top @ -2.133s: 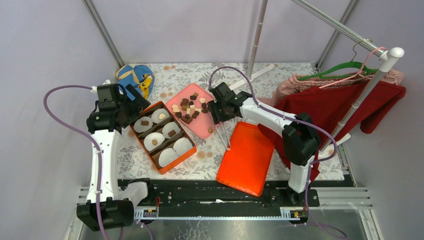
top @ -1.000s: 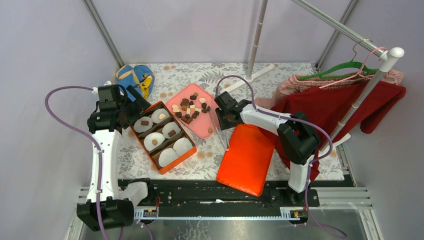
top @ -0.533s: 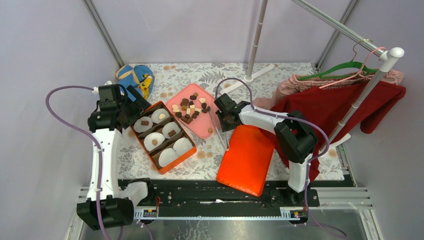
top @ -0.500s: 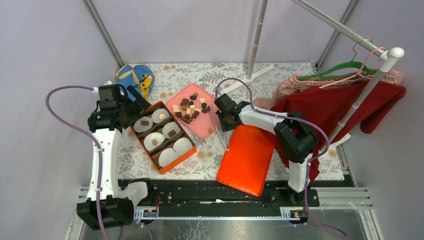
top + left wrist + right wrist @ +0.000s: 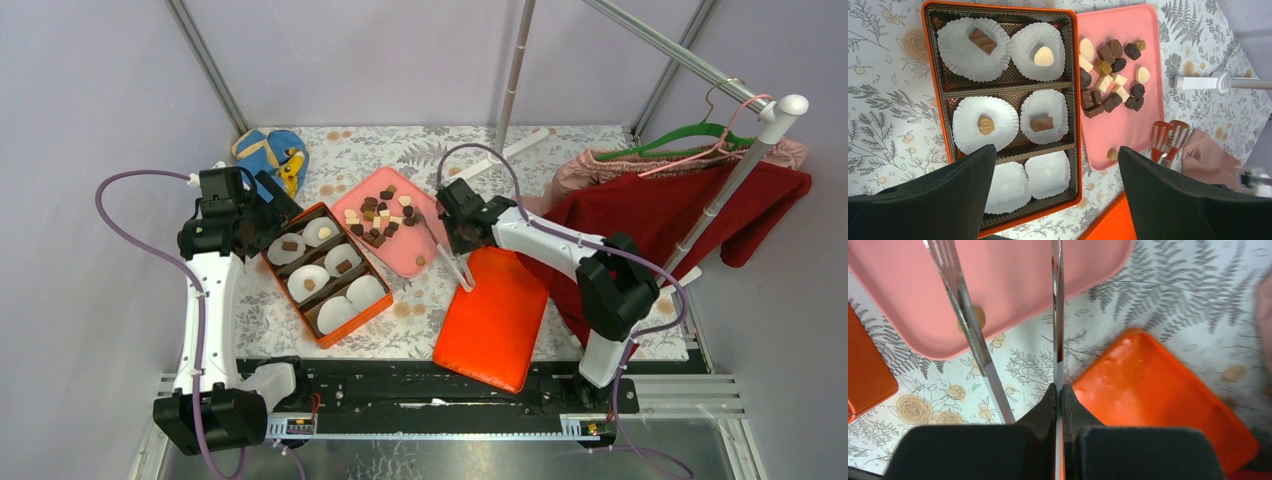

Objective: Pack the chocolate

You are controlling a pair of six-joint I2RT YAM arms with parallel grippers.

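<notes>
**While left gripper (image 5: 1054,150) gapes, right gripper (image 5: 1058,390) pinches tongs (image 5: 1057,315)**

Right wrist view only: fingers (image 5: 1045,410) pressed together on 1 tong arm, other arm free, crossing lone piece (image 5: 980,316) at pink tray's (image 5: 1023,280) near edge. Left wrist view only: 4 chocolate pieces (image 5: 1042,123) in orange box (image 5: 1008,86) liners (image 5: 955,55), rest piled far on tray.

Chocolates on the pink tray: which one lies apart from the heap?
The round light-brown piece, alone at the pink tray's end nearest the tongs; the other chocolates huddle together at the opposite end.
</notes>
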